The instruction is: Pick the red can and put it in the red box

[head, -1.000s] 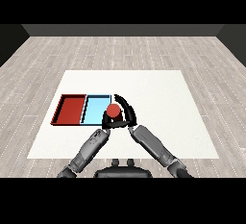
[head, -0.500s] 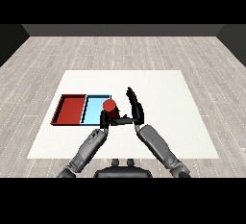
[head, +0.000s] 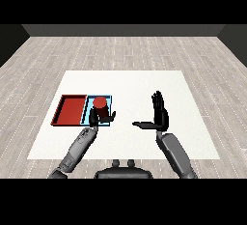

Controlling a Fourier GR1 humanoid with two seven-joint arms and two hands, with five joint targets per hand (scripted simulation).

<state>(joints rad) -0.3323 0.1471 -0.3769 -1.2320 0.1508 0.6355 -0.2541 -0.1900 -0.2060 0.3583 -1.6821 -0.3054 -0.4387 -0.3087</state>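
Holding the upright red can [head: 100, 104] in my curled left hand [head: 99, 118] over the light blue tray [head: 109, 99], red tray [head: 71, 109] just left; right hand [head: 158, 117] open, well apart.

The can [head: 100, 104] was red, as was one tray [head: 70, 110]; the other tray [head: 108, 100] was light blue. Both hands (left [head: 94, 118], right [head: 159, 116]) were black on grey forearms. The worktop [head: 135, 84] was white, and the floor [head: 120, 52] showed pale grey wood-grain planks.
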